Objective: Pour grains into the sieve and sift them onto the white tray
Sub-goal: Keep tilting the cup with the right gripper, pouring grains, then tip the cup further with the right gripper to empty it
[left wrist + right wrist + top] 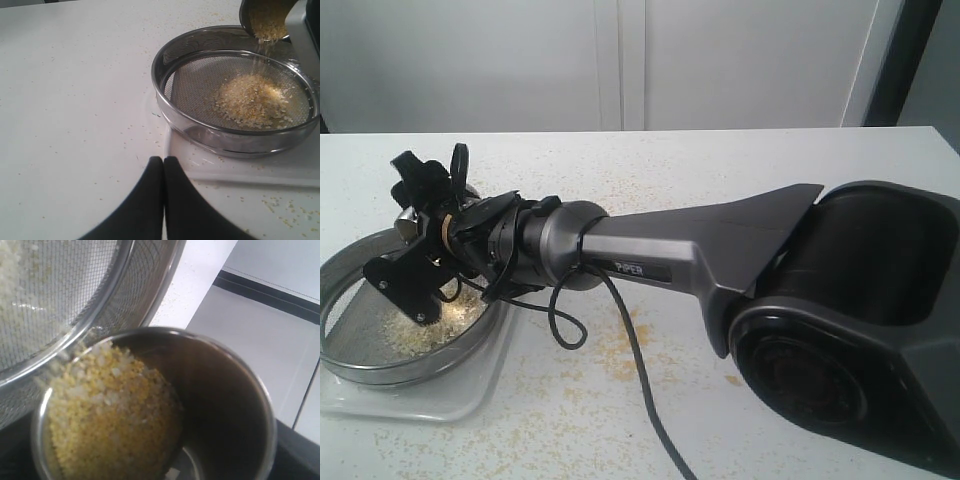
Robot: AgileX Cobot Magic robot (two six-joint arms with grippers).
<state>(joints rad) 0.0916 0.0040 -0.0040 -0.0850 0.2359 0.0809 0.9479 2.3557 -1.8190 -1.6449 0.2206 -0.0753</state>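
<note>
Pouring is the step in hand. Nearest, on the left, the tray lies flat on the surface, and the sieve sits on it. A low heap of grains lies on the mesh, off to one side of the middle. Over the sieve the right tool, reaching across from the right, grips a steel cup with its jaws set wide around the body. The cup is tipped, a thin stream falls from its lip into the sieve, and it holds plenty more. The left tool is closed and empty, hanging over bare surface just short of the tray. Loose grains dot the surface right of the tray, so spills look like the main risk. The lip seems close to the ring's wall. I would bring it nearer the middle, hold it low, add tilt slowly to keep the stream thin, and avoid knocking the ring.
</note>
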